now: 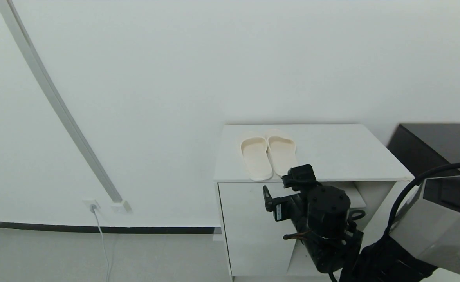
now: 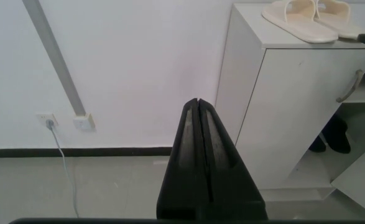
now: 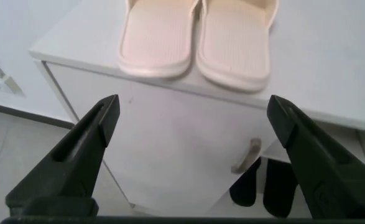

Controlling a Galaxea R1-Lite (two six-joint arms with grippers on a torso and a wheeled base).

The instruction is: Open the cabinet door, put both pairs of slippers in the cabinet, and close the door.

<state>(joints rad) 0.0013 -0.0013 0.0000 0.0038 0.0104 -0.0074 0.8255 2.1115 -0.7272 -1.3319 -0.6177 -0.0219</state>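
Just beyond the spread right pincer (image 3: 194,104), cream slippers (image 3: 157,37) lie atop the cabinet (image 3: 331,68).

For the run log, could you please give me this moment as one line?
cabinet open | dark slippers inside | cream slippers on top | right gripper open near them | left gripper shut

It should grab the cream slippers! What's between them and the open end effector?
In the right wrist view, only the bare cabinet top lies between the end effector and the cream slippers.
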